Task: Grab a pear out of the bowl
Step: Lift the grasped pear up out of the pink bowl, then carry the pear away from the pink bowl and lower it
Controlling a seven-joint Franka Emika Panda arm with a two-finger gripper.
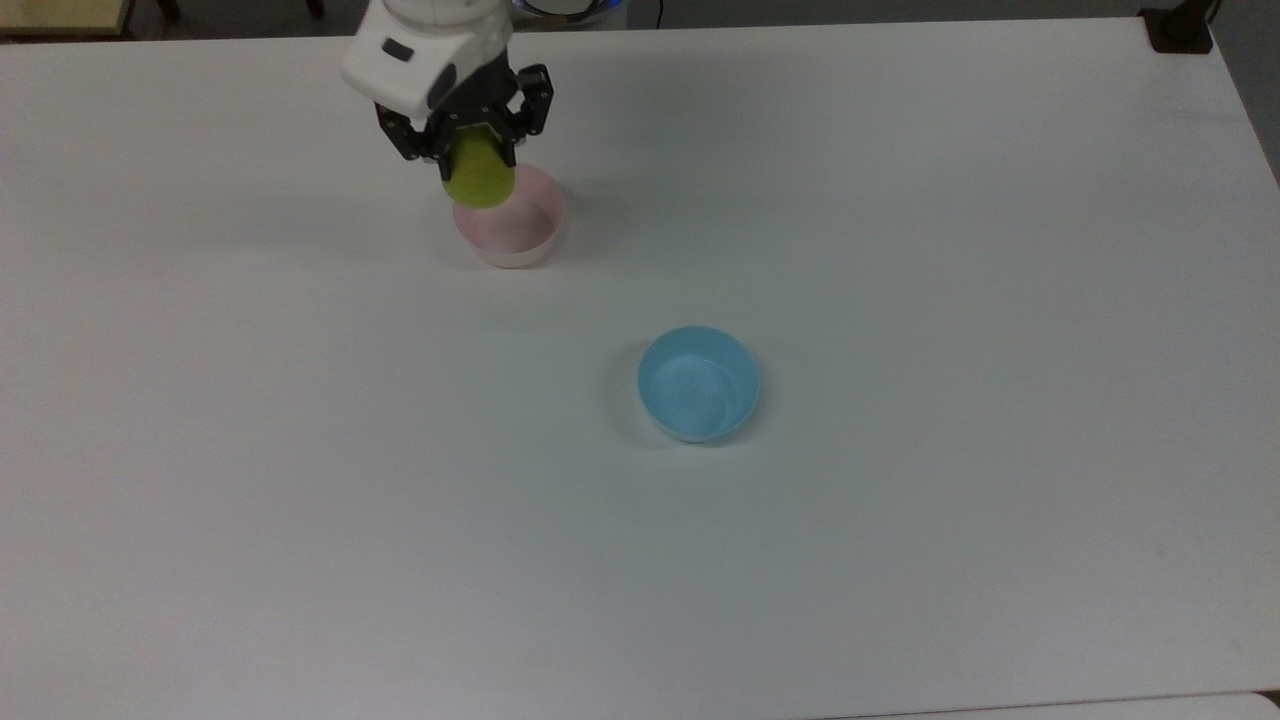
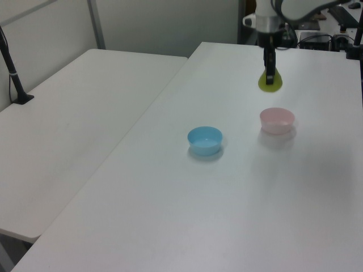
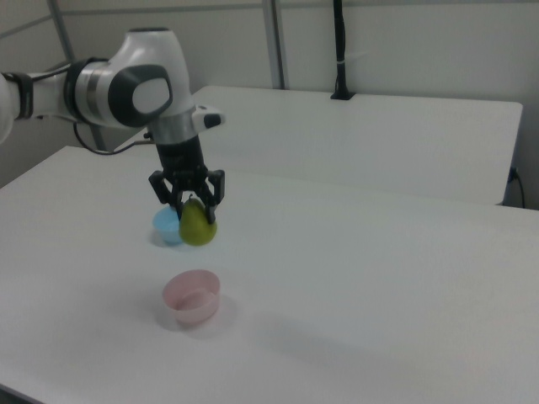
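A yellow-green pear (image 1: 479, 176) (image 2: 270, 83) (image 3: 198, 226) hangs in the air, well above the table, with my gripper (image 1: 470, 150) (image 2: 270, 72) (image 3: 191, 202) shut on its upper part. Below it the pale pink bowl (image 1: 508, 230) (image 2: 277, 120) (image 3: 192, 296) stands empty on the white table. In the right view there is a clear gap between the pear's underside and the bowl's rim. The pear's stem is visible between the fingers.
A light blue bowl (image 1: 699, 383) (image 2: 205, 140) (image 3: 166, 226) stands empty toward the table's middle, apart from the pink one. A second white table (image 2: 79, 113) adjoins in the left view's left. A black post (image 3: 338, 50) stands on the far table in the right view.
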